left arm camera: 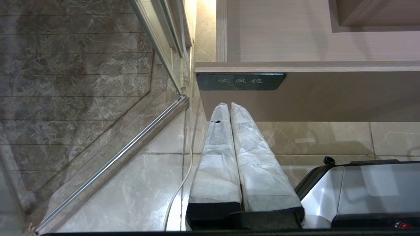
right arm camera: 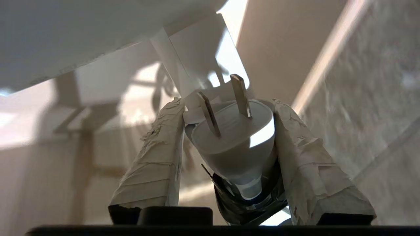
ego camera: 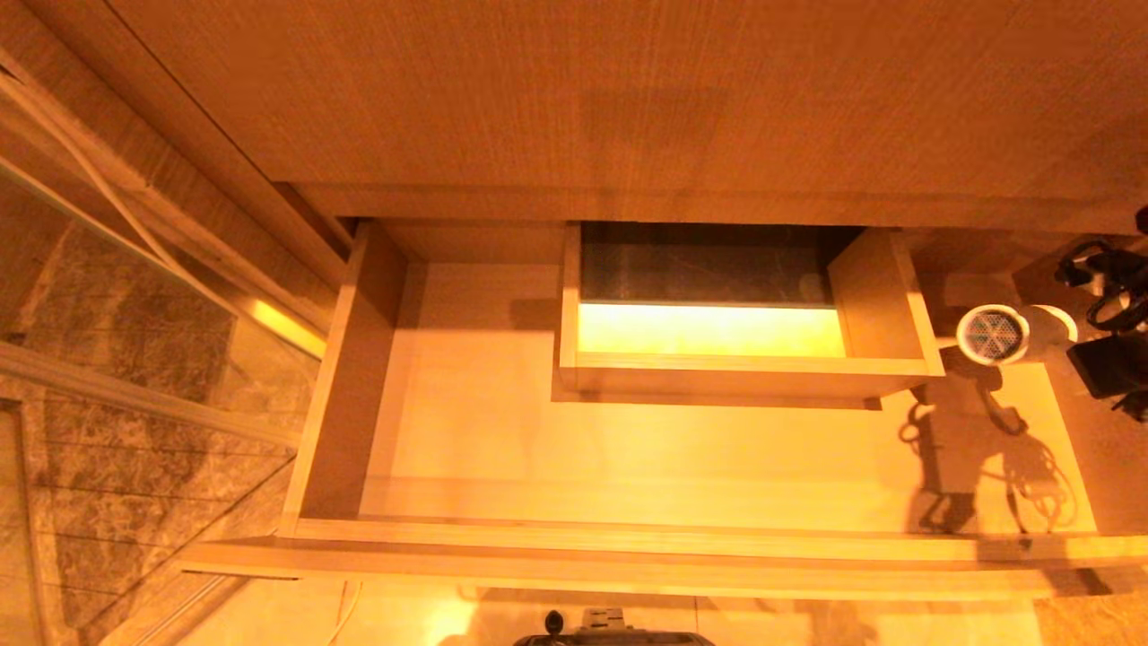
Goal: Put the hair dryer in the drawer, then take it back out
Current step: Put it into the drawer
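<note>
The drawer [ego camera: 628, 538] is pulled out, its pale floor bare around a boxed cut-out [ego camera: 708, 363]. The white hair dryer [ego camera: 995, 335] hangs over the drawer's right end, round grille facing up, and casts a shadow on the floor below. My right gripper [ego camera: 1072, 348] holds it from the right edge of the head view. In the right wrist view the taped fingers [right arm camera: 154, 157] of the right gripper [right arm camera: 227, 108] are shut on the dryer's white plug [right arm camera: 233, 137] and black-tied cord bundle. My left gripper [left arm camera: 226, 106] is parked shut below the drawer front [left arm camera: 311, 98].
The wood countertop [ego camera: 628, 90] spans the back above the drawer. A glass panel and marble wall [ego camera: 134, 359] stand to the left. A dark label plate [left arm camera: 241, 81] sits on the drawer front. My base [left arm camera: 361, 190] and a white cable [left arm camera: 177, 190] are on the floor tiles.
</note>
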Available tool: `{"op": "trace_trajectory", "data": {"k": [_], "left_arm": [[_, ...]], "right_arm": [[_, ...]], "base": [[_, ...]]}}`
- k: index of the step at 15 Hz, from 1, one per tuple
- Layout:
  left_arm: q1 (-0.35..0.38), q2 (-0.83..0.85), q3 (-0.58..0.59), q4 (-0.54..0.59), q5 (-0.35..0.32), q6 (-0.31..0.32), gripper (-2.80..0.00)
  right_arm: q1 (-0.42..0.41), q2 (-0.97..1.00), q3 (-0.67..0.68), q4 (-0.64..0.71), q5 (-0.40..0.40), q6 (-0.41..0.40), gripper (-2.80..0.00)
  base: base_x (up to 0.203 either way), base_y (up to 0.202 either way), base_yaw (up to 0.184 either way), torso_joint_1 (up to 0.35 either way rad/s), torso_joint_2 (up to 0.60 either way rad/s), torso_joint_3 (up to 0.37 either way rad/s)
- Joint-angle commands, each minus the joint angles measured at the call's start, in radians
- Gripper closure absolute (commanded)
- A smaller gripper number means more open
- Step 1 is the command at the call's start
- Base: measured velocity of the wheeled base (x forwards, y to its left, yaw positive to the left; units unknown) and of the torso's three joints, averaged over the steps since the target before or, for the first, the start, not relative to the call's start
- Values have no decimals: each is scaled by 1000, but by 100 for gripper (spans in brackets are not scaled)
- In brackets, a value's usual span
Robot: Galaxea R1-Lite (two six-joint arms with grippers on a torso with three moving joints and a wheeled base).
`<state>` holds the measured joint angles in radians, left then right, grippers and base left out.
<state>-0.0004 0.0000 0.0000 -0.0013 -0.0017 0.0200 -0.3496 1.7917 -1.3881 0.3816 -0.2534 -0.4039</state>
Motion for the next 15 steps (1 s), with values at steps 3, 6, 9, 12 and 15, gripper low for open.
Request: {"op": "trace_trajectory", "data": {"k": [3, 6, 9, 12, 15], "left_arm": [[0, 0, 2, 0, 0, 0, 0], [0, 0, 2, 0, 0, 0, 0], [0, 0, 2, 0, 0, 0, 0], [0, 0, 1, 0, 0, 0, 0], [0, 0, 2, 0, 0, 0, 0]], "right_arm": [[8, 90, -14, -72, 0, -19, 0], [14, 144, -38, -140, 0, -21, 0], [28, 218, -103, -187, 1, -23, 0], [30, 247, -139, -201, -7, -21, 0], [38, 268, -129, -205, -3, -26, 0]], "base": [[0, 0, 0, 0, 0, 0], [0, 0, 0, 0, 0, 0], [0, 0, 0, 0, 0, 0], [0, 0, 0, 0, 0, 0], [0, 0, 0, 0, 0, 0]]}}
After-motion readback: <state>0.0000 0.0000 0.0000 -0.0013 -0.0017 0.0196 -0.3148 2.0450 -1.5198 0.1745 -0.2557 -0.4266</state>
